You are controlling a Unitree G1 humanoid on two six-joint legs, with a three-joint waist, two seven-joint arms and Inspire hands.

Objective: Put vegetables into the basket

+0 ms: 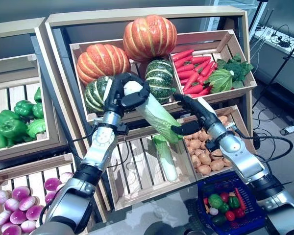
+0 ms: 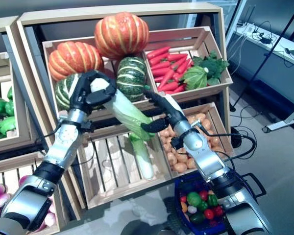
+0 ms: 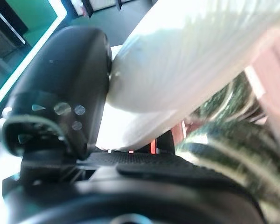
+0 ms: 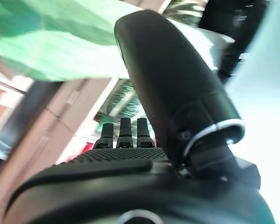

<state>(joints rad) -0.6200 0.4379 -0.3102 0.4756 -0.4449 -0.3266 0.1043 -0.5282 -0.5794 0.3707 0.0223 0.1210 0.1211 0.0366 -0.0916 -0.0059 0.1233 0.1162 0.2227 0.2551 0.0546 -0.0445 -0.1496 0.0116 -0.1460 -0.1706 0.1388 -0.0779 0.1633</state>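
Above the crates, left hand grips a cabbage; right hand spread.

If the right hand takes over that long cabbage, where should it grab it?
Probably around the middle. The cabbage hangs slanted, its white stem end clamped in the left hand, leafy end lower. The right hand, fingers straight, sits beside the leafy half, so closing in from the robot's right on the firmer pale middle looks better than pinching soft leaves.

My wooden shelf carries crates: pumpkins at 12 o'clock, chillies at 1, potatoes at 4, peppers at 9.
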